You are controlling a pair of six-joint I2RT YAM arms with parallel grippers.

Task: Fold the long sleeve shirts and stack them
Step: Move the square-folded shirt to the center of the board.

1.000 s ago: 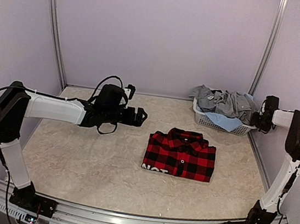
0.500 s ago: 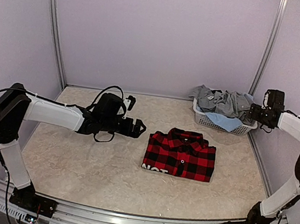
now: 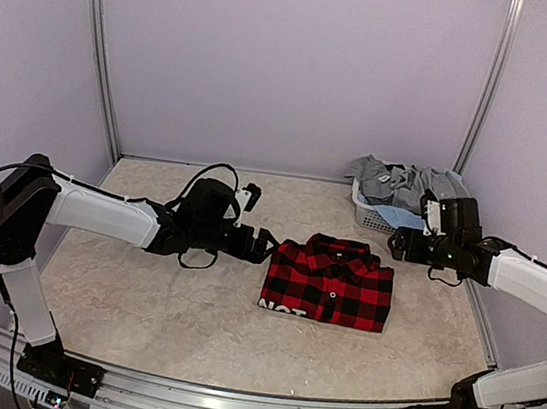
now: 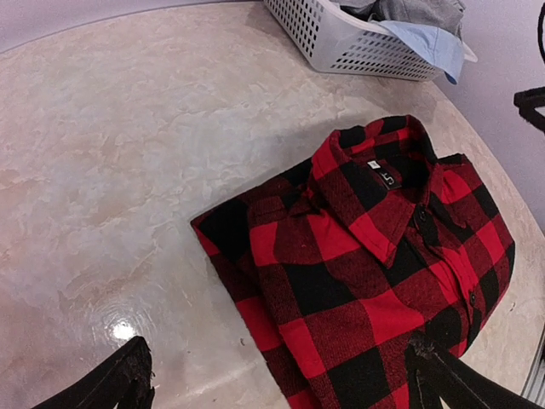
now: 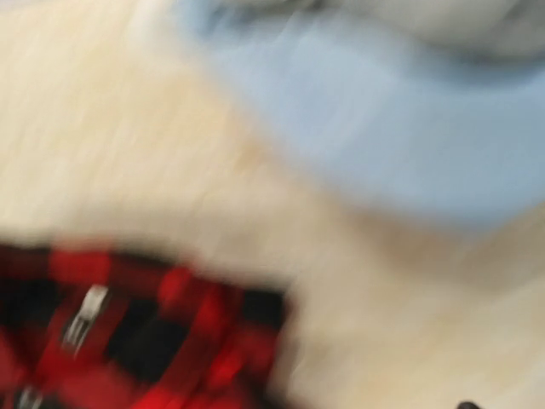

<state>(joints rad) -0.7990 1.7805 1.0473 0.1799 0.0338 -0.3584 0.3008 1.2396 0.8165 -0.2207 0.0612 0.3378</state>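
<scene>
The red-and-black plaid shirt (image 3: 329,282) lies folded flat in the middle of the table, collar toward the back. My left gripper (image 3: 263,247) hovers open at its left edge. In the left wrist view its fingers (image 4: 119,383) straddle the left edge of the plaid shirt (image 4: 375,273) without touching it. My right gripper (image 3: 401,245) hangs open and empty just off the shirt's back right corner. The right wrist view is blurred, showing the plaid collar (image 5: 128,341). The grey shirt (image 3: 402,186) sits crumpled in the basket.
A white mesh basket (image 3: 371,217) stands at the back right, holding the grey shirt and a light blue cloth (image 4: 430,43) that droops over its rim (image 4: 341,51). The booth's walls close in on three sides.
My right arm has swung from the basket down and left to the plaid shirt's back right corner, its jaws opening. My left gripper has slid right up to the shirt's left edge.
</scene>
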